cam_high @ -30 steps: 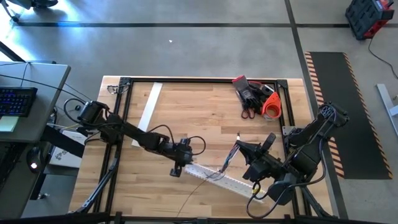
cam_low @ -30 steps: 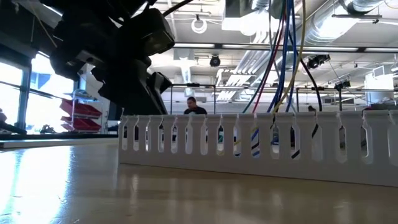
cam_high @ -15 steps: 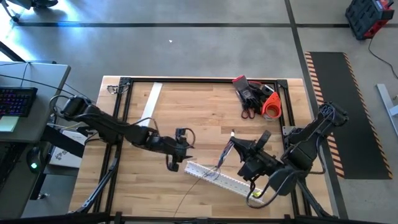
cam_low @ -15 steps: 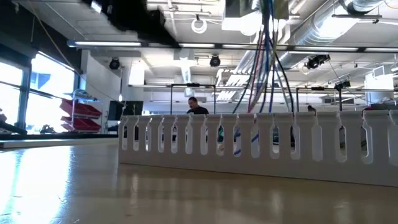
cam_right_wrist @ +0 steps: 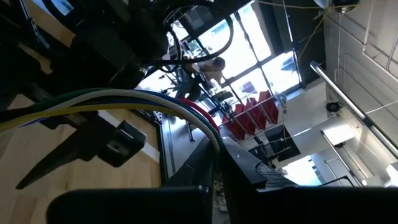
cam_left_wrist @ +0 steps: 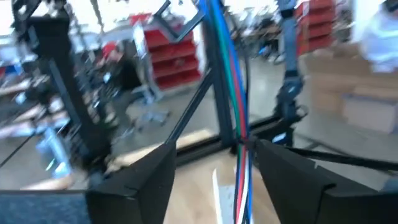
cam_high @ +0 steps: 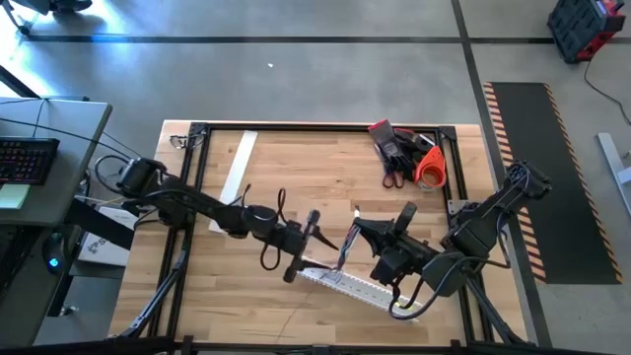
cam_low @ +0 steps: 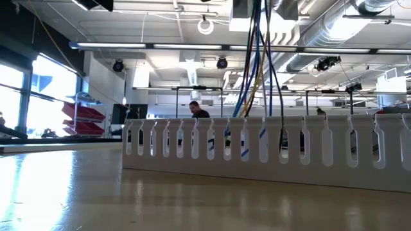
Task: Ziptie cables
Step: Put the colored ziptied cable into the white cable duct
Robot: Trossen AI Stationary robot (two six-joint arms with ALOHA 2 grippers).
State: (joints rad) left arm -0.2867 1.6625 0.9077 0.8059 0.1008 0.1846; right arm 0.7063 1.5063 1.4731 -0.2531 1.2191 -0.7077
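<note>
The cables [cam_high: 347, 247], a bunch of thin coloured wires, rise steeply out of the white slotted channel [cam_low: 192, 147] near the table's front middle and leave the low view at its top. My right gripper [cam_high: 357, 229] is shut on them above the channel. Just to their left, my left gripper [cam_high: 314, 240] points level toward the table's right edge. In the left wrist view it is open [cam_left_wrist: 214, 180], with the cables [cam_left_wrist: 239, 112] standing upright between its fingers, close to one finger [cam_left_wrist: 292, 180]. I cannot tell whether they touch. My right gripper pinches the cable bunch [cam_right_wrist: 186, 115] between its two fingers, well above the channel. It comes in about level from the table's right side, with the fingers lying across the wires. From the hold the bunch runs down, fairly straight, into the channel [cam_high: 350, 284], which lies on the table.
A red, black and orange heap of tools [cam_high: 404, 153] lies at the far right corner. A flat white strip [cam_high: 235, 173] lies at the far left. A black frame [cam_high: 197, 177] borders the wooden top. Beyond the table the low view shows a person [cam_low: 196, 110].
My left gripper has risen from beside the channel, out of the low view. It has tipped from pointing down to level and moved toward the table's right edge, up to the cables. My right gripper has carried the cables toward the table's left edge; the channel has stayed put.
</note>
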